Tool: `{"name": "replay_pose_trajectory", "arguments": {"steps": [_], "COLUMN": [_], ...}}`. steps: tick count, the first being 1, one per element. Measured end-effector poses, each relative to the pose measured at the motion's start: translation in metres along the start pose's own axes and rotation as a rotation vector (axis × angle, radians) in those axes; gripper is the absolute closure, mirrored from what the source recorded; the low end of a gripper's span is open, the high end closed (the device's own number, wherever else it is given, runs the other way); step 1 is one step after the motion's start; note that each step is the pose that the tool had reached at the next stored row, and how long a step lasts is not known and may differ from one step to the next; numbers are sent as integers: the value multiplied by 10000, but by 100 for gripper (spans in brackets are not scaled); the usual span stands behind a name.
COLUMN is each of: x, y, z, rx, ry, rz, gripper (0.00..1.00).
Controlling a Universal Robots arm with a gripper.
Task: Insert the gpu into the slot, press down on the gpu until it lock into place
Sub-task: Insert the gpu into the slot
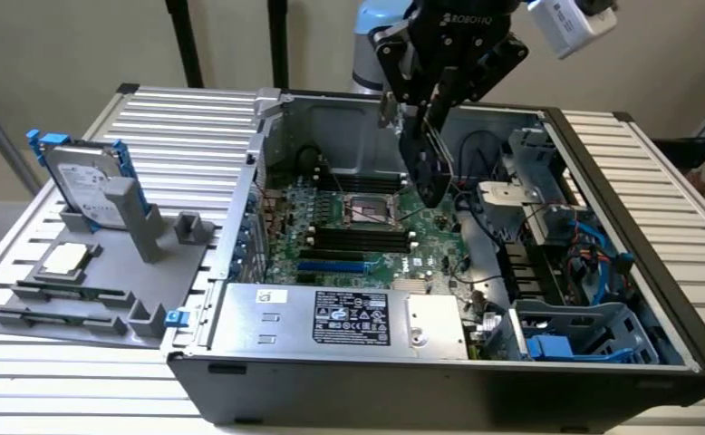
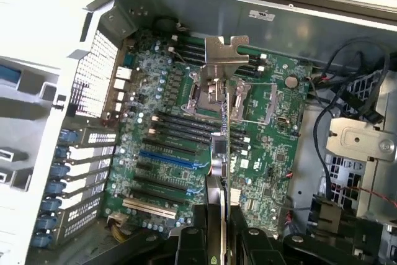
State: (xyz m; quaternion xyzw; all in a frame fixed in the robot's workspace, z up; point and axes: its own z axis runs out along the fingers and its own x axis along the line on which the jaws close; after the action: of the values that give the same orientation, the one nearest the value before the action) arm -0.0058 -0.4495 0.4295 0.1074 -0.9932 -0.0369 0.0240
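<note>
Pinching the gpu [image 1: 432,172] in the tool [image 1: 428,131], with both fingers closed flat against the card's two faces rather than spread. Hanging edge-on over the motherboard [image 1: 377,240] inside the open case [image 1: 642,299], clear of the board and touching nothing there. From the wrist, reads as a thin line running from the fingers [image 2: 208,231] out to a silver bracket [image 2: 224,54] at the far end. Leaves the bright-blue slot [image 1: 332,267] bare, just beside the black memory slots [image 1: 359,238] on the side nearer the silver power-supply box [image 1: 341,317], and toward the exterior view's left of where the card hangs. Looks light, flat and stiff, yet probably fragile: thin circuit board, small parts on its faces, an exposed contact edge. Likely to swing or twist in a narrow pinch, being smooth and held near one end. Best held on the plain faces close to the edge opposite the contacts, well clear of the bracket. Should tolerate pressure only along that edge and straight in line with the board; liable to flex or jam if tilted.
</note>
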Motion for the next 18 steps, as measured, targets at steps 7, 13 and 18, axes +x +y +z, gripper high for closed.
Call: {"name": "replay_pose_trajectory", "arguments": {"steps": [7,13,18], "x": [0,0,0], "y": [0,0,0], "z": [0,0,0], "rx": [50,92,125], "ry": [99,186,255], "rz": [-1260,-2363,-3264], "gripper": [74,74,74]}}
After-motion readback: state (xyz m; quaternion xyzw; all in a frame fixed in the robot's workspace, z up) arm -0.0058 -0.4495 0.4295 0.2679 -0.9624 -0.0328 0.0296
